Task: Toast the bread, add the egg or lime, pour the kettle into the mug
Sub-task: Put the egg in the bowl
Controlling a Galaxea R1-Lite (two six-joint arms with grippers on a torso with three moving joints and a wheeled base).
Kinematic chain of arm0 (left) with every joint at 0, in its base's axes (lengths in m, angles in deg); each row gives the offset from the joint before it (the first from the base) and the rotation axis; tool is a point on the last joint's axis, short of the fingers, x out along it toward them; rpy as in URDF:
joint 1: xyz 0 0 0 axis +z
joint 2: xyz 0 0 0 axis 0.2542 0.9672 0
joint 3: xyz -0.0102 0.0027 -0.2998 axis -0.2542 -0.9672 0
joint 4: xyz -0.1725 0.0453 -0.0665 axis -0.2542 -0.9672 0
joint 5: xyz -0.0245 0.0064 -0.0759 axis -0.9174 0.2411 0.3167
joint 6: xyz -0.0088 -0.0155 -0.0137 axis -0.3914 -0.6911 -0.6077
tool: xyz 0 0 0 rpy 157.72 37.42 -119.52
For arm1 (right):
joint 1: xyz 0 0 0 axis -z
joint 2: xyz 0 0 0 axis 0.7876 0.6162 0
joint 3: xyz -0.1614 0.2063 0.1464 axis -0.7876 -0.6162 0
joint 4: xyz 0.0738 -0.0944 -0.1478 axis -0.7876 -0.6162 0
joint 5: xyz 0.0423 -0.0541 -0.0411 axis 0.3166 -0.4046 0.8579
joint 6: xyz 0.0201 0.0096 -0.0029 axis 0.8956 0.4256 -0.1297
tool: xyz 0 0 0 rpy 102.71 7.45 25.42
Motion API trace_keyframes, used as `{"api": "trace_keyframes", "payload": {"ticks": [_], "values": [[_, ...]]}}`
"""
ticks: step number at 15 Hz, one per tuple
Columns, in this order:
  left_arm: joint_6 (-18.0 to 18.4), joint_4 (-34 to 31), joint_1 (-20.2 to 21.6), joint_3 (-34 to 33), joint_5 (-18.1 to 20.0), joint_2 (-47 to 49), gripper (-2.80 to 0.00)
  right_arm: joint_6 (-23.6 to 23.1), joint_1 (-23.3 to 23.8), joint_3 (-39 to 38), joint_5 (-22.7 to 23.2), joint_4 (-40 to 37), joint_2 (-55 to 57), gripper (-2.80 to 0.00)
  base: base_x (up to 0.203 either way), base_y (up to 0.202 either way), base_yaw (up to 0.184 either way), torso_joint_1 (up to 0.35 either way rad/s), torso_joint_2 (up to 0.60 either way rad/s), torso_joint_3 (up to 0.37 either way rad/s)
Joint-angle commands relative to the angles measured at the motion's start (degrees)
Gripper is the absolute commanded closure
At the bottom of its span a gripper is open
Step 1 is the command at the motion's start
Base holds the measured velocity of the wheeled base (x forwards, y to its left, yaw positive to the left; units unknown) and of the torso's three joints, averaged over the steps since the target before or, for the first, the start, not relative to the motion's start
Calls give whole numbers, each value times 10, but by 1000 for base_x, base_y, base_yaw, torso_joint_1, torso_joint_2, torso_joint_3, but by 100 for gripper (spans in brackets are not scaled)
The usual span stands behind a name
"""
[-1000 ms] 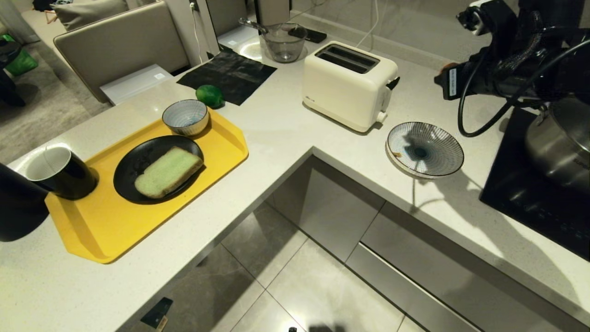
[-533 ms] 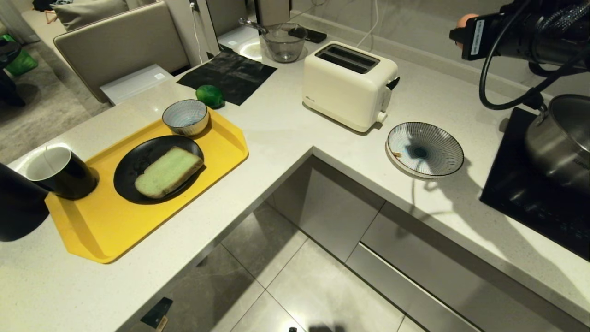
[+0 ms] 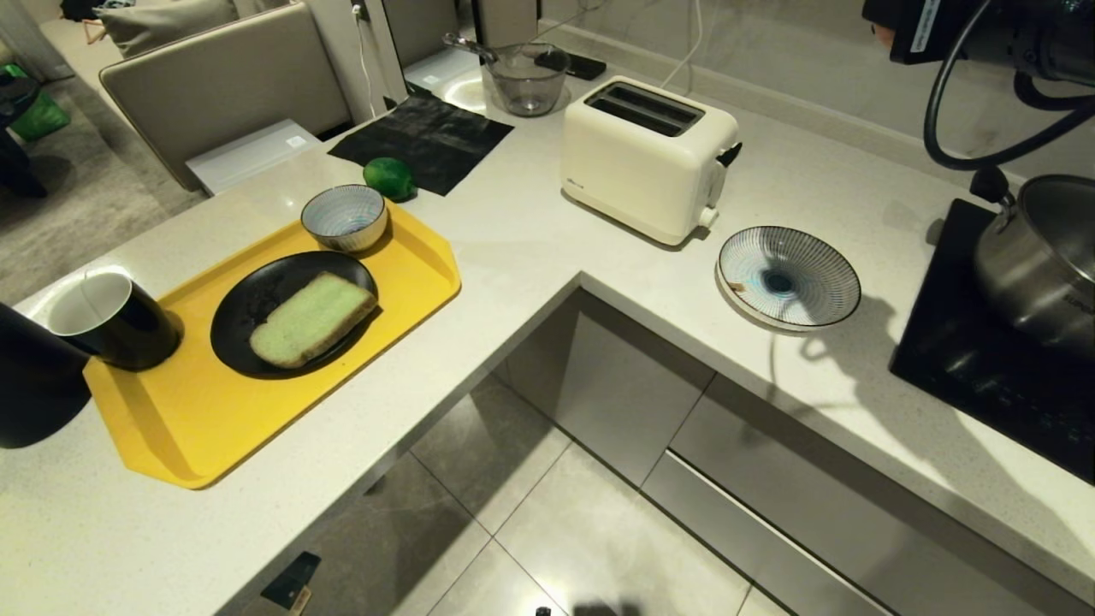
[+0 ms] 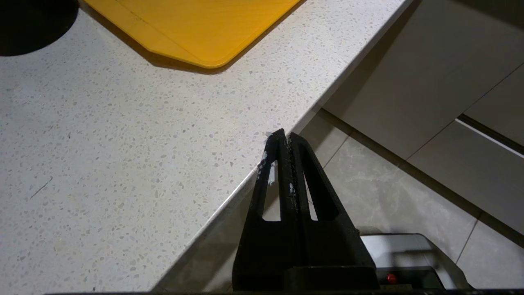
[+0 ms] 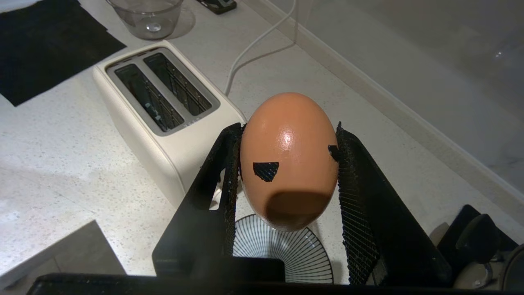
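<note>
My right gripper point(image 5: 287, 129) is shut on the egg point(image 5: 288, 159), a pinkish-brown egg with a dark patch on its shell. It hangs high above the striped plate point(image 5: 282, 254), beside the cream toaster point(image 5: 163, 110). In the head view only the right arm point(image 3: 984, 34) shows, at the top right corner. The green-faced bread point(image 3: 313, 318) lies on a black plate point(image 3: 248, 299) on the yellow tray point(image 3: 197, 428). The black mug point(image 3: 111, 318) stands on the tray's left end, with the kettle point(image 3: 30, 385) cut off beside it. The lime point(image 3: 389, 177) sits behind the small striped bowl point(image 3: 345, 216). My left gripper point(image 4: 284, 137) is shut and empty at the counter's edge.
A steel pot point(image 3: 1039, 257) sits on the black hob point(image 3: 967, 359) at the right. A glass jug point(image 3: 526, 79) and a black cloth point(image 3: 423, 137) lie behind the toaster point(image 3: 650, 154). The counter wraps round an inner corner point(image 3: 582, 278) with floor below.
My right arm has risen with the egg, up and away from the striped plate, until most of it has left the head view. Nothing else has moved.
</note>
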Motion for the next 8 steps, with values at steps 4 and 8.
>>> {"api": "trace_keyframes", "payload": {"ticks": [4, 8], "values": [[0, 0, 0, 0, 0, 0, 0, 55, 0, -42, -1, 0, -56, 0, 0, 0, 0, 0, 0, 0], [0, 0, 0, 0, -1, 0, 0, 69, 2, -92, -5, -2, -139, 0, 0, 0, 0, 0, 0, 0]]}}
